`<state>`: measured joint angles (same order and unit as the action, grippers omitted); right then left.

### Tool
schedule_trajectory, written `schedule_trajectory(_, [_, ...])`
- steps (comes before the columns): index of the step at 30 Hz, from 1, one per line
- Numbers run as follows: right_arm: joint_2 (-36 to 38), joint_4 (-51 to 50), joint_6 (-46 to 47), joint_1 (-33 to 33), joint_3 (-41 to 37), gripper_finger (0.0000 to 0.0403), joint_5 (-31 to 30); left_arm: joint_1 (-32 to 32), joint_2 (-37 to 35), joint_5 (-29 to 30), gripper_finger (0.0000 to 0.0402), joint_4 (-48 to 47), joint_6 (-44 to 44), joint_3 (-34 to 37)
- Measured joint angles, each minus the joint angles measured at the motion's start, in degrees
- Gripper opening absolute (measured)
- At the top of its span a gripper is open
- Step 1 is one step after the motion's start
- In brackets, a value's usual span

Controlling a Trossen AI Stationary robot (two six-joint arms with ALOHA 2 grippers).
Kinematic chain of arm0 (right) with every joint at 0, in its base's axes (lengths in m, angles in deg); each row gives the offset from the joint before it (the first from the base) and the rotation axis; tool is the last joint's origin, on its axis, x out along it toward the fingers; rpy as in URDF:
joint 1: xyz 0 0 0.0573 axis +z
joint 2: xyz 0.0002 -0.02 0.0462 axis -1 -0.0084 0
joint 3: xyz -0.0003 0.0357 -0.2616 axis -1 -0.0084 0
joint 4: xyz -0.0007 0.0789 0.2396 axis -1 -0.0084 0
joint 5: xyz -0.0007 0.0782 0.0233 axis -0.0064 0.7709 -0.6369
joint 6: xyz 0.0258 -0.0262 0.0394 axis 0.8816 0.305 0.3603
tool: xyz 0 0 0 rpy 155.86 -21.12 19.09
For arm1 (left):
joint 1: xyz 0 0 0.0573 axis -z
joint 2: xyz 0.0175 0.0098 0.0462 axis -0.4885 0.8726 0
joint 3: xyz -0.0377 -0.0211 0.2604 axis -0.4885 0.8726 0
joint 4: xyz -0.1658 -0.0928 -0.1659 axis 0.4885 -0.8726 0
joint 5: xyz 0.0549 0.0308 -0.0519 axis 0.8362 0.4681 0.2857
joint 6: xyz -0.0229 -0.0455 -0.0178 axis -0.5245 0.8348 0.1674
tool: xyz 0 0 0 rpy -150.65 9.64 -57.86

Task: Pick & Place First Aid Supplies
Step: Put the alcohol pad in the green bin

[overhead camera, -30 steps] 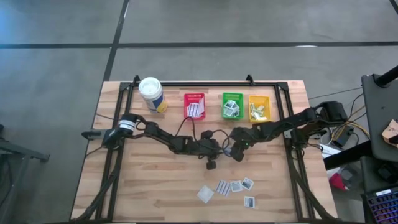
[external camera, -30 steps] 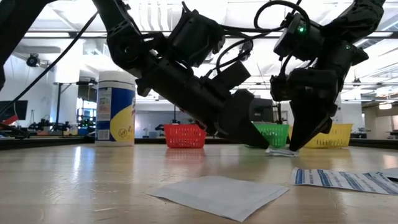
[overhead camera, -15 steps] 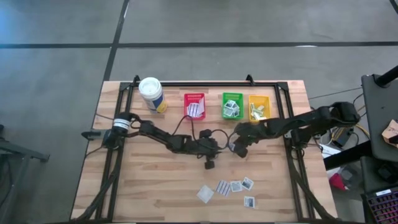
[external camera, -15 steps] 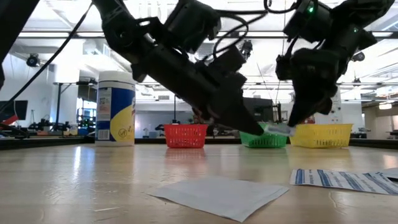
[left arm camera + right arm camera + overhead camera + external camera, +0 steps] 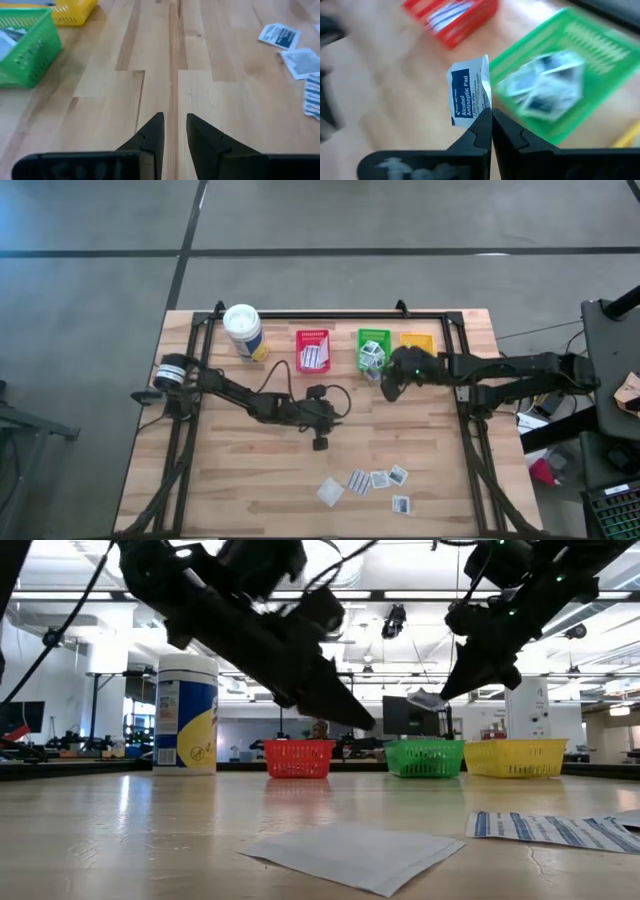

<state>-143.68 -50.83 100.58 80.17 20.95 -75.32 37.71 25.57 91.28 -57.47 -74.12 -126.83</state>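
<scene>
My right gripper (image 5: pixel 386 387) hangs in the air just in front of the green bin (image 5: pixel 374 350). It is shut on one of the first aid supplies, a small white packet with a dark-blue print (image 5: pixel 469 90), also seen in the low view (image 5: pixel 425 700). My left gripper (image 5: pixel 343 413) is open over bare wood at the table's middle, with nothing between its fingers (image 5: pixel 175 127). Several more white packets (image 5: pixel 380 478) lie flat on the table near its front edge. The red bin (image 5: pixel 313 350) and the green bin hold packets. My right gripper pinches the packet's lower corner (image 5: pixel 482 111) between its two fingertips. The packet stands up beyond the fingertips, lifted clear of the table, above and in front of the green bin's rim.
A white canister with a yellow label (image 5: pixel 243 330) stands at the far left. A yellow bin (image 5: pixel 417 343) sits right of the green one, partly under my right arm. A black frame (image 5: pixel 330 315) runs along the table's edges. Bare wood lies between the arms and the loose packets.
My right gripper has risen and gone toward the far edge, tipping away from straight down. It has lifted the packet off the table to the green bin's front. My left gripper has drawn back toward the table's left and risen, staying open.
</scene>
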Motion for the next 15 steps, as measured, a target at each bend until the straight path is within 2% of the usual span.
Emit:
schedule_trajectory(8, [-2.01,1.77,-2.30,-9.46,0.00,0.0008,-3.53,0.00,-8.71,-4.18,0.0081,0.19,0.40,6.62])
schedule_trajectory(15, [-7.88,8.13,-3.76,-12.79,0.00,0.0008,-3.50,0.51,-13.98,-5.99,0.0081,0.28,3.03,11.36])
